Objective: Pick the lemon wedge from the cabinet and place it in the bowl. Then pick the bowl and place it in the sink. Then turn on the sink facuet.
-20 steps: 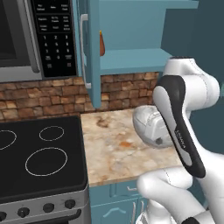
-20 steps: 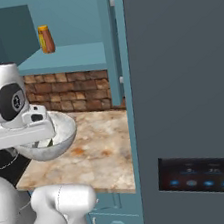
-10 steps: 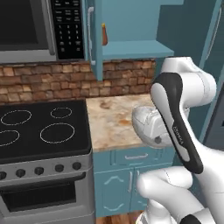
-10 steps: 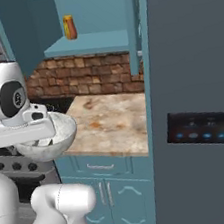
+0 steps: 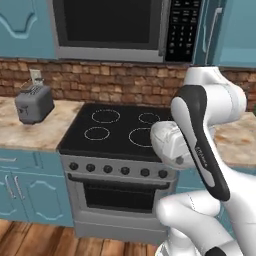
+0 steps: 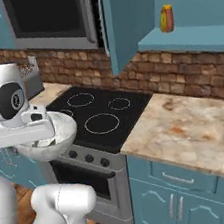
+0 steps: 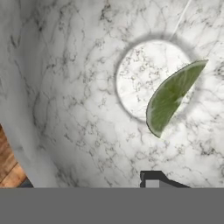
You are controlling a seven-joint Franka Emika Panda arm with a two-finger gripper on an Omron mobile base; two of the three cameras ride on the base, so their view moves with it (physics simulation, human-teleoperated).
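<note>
I see the toaster at 9 o'clock in the left base view, sitting on the counter, with the stove just to its right under the microwave. At about 3 o'clock the arm carries the bowl in the air, above the stove's front edge.

In the right base view the bowl hangs at 9 o'clock beside the stove, and the open cabinet sits at 1 o'clock with an orange bottle on its shelf.

In the hand view the lemon wedge lies inside the bowl, at 2 o'clock, touching the flat bottom. One dark fingertip shows at 6 o'clock inside the bowl's wall; I judge the gripper is clamped on the rim, though I cannot see how far apart the jaws stand.

By my reading, the wedge is in the bowl and the bowl is lifted. What is left: setting it in the sink, then turning on the faucet.
</note>
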